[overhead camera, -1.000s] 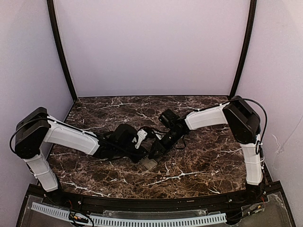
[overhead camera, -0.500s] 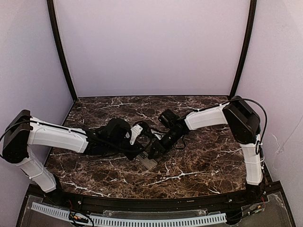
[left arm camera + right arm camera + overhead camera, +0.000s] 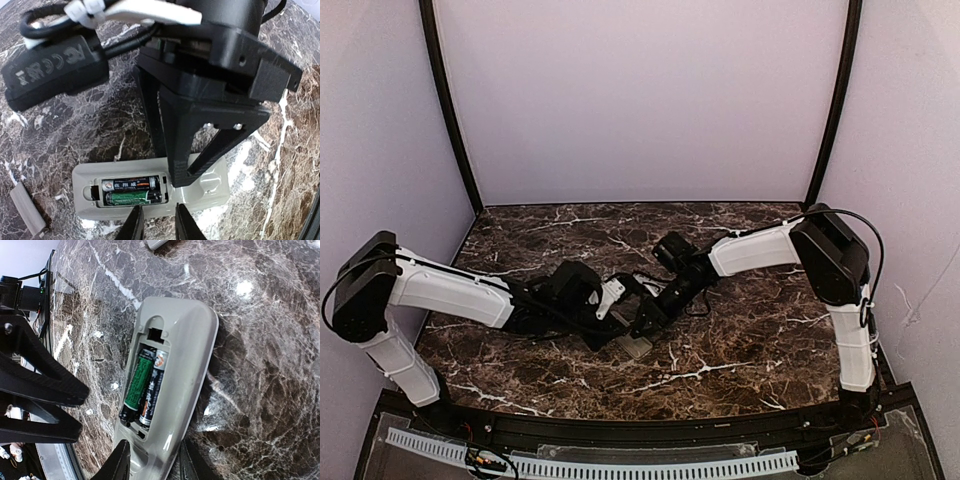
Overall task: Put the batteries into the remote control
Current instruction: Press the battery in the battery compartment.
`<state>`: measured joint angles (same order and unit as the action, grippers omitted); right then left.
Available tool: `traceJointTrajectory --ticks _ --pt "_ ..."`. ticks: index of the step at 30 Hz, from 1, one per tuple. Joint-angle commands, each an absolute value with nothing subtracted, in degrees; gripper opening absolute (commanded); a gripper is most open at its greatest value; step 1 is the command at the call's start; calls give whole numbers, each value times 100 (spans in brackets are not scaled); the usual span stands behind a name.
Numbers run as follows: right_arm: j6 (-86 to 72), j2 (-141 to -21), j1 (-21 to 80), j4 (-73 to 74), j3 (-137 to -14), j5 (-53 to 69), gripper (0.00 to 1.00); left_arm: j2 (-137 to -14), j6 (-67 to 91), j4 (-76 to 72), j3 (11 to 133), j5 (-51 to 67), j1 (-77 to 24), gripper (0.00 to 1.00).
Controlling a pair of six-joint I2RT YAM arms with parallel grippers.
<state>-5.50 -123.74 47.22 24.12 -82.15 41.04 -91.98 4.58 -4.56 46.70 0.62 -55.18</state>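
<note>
Hovering left jaws, slightly parted and empty, could knock the seated green-tinted dark cylindrical batteries (image 3: 145, 385) loose from the flat whitish plastic remote control (image 3: 185, 355), lying back-up on the marble worktop (image 3: 260, 340). The right jaws straddle its end, grip unclear.

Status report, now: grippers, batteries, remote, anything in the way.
Left gripper open, hovering at the remote control's edge. Right gripper partly open across its end. Both batteries seated in the bay; battery cover off, lying beside. Nothing in the way.
</note>
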Motion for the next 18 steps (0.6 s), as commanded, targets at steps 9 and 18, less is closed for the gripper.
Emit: traceJointTrajectory --ticks 9,18 --pt "-571 -12679 4860 2715 -7966 3569 34 -9582 263 -367 4895 70 -5577 23" --pt "-571 -12607 4891 2689 -7901 3594 36 -9591 259 -343 4970 -245 -5583 23"
